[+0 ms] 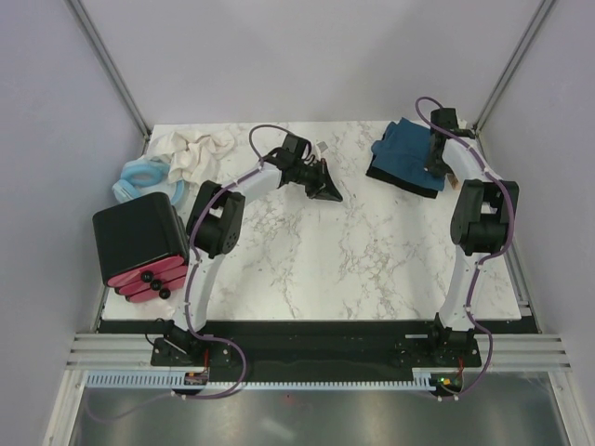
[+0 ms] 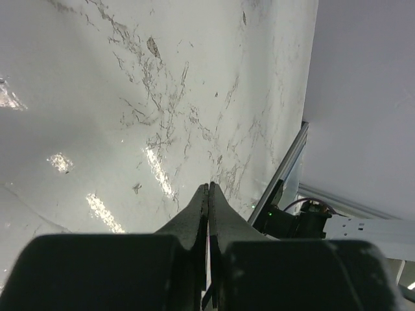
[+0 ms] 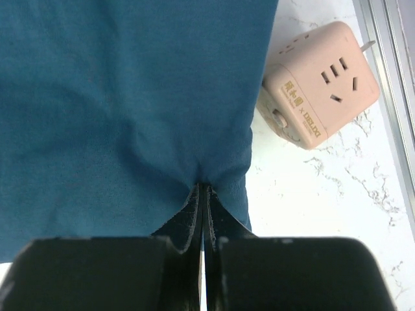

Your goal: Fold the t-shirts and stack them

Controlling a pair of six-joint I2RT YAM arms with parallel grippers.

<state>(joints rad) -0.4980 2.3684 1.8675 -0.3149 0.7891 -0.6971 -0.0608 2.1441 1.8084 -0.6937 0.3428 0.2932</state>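
Right gripper (image 3: pixel 203 189) pinches a pucker of the teal t-shirt (image 1: pixel 405 149); left gripper (image 2: pixel 209 189) is closed and empty over the white marble table (image 1: pixel 335 269), between pale lilac walls (image 1: pixel 56 111). The teal shirt lies folded on the black t-shirt (image 1: pixel 398 179) in the far right corner, its long axis roughly crosswise.

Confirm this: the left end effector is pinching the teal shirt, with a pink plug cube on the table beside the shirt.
Wrong arm. The right end effector pinches the teal shirt, as the right wrist view shows; the left end effector is shut on nothing. The pink plug cube does lie beside the shirt.
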